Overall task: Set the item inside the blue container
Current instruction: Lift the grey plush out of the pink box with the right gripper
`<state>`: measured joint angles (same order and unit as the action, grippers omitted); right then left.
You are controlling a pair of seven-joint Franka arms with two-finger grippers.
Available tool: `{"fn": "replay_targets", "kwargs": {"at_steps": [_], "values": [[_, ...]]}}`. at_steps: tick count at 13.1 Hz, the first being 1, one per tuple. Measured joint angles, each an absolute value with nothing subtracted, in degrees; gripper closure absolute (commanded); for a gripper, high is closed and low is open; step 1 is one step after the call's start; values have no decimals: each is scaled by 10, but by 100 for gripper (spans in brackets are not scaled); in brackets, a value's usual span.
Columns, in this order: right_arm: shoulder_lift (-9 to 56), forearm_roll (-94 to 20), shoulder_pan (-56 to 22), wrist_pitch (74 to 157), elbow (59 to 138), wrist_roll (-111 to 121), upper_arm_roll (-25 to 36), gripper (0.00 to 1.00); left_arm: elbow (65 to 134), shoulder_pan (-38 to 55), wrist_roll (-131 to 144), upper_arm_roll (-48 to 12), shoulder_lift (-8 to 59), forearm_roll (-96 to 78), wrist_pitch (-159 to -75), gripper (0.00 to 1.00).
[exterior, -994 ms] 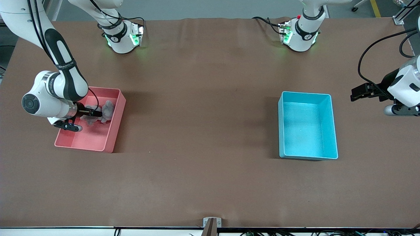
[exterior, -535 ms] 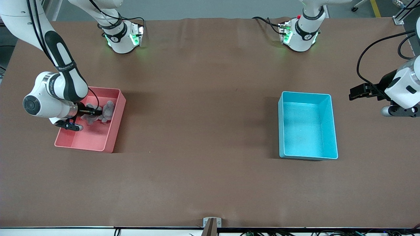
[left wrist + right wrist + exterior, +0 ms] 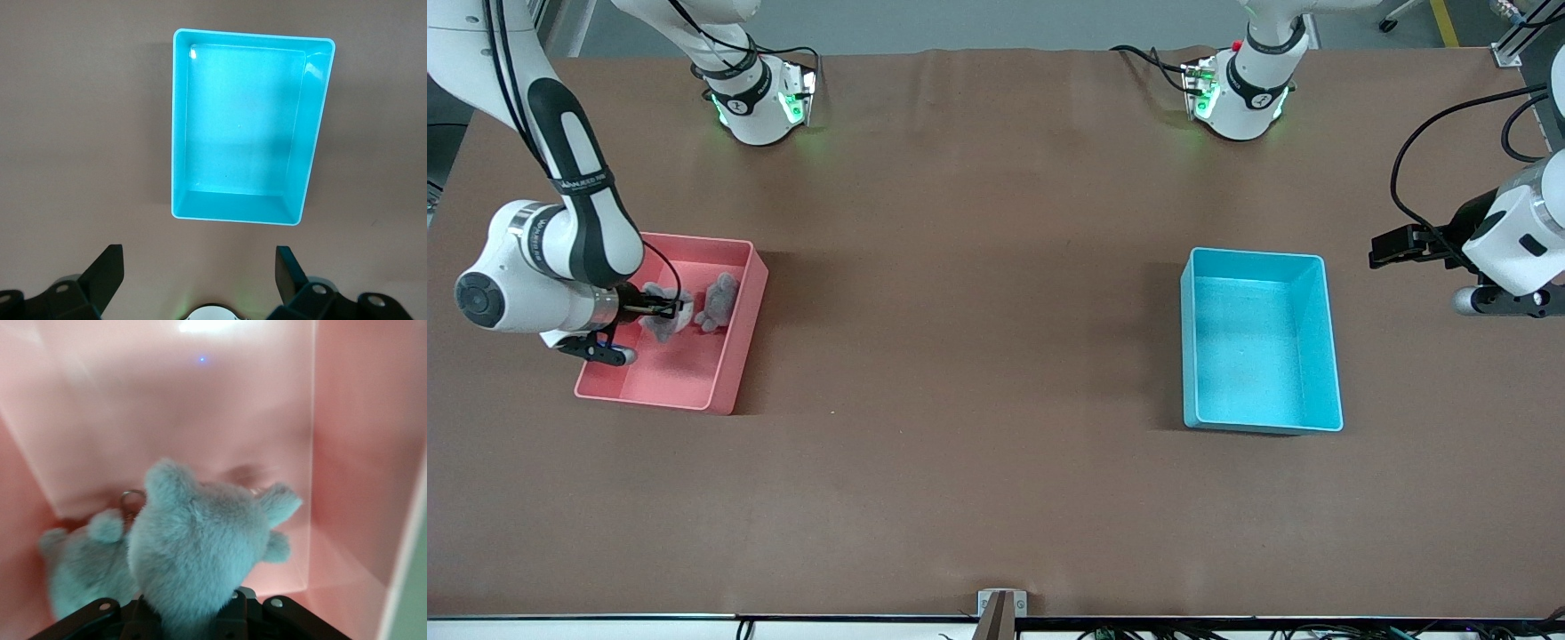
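A pink bin [image 3: 734,342] lies toward the right arm's end of the table. My right gripper [image 3: 667,309] reaches into it and is shut on a grey plush toy [image 3: 660,324]. In the right wrist view the plush toy [image 3: 200,547] fills the space between the right gripper's [image 3: 193,608] fingers. A second grey plush piece [image 3: 716,302] with a metal ring lies beside it in the bin. The blue container [image 3: 1258,347] stands empty toward the left arm's end. My left gripper [image 3: 1396,246] hangs open over the table beside the blue container [image 3: 240,127], holding nothing.
Brown table cover [image 3: 978,356] spreads between the two bins. Both arm bases [image 3: 760,102] stand along the edge farthest from the front camera. The pink bin's walls [image 3: 353,453] close in around the right gripper.
My right gripper has closed on one grey plush in the pink bin. My left gripper shifted only slightly.
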<state>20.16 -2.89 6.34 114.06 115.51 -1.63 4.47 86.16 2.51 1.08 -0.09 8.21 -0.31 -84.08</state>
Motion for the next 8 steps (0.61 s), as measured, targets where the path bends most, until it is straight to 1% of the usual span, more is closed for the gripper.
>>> {"fn": "replay_targets", "kwargs": {"at_steps": [3, 5, 6, 8], "values": [[199, -29, 52, 1025, 1045, -35, 41, 100, 861, 25, 11, -4, 82, -3, -840, 0], [198, -32, 20, 958, 988, -114, 37, 100, 861, 25, 11, -4, 82, -3, -839, 0], [198, -41, -4, 937, 968, -168, 34, 100, 861, 25, 11, -4, 82, -3, -837, 0], [198, -89, -59, 926, 953, -275, 31, 99, 861, 25, 11, -6, 82, -3, -835, 0]]}}
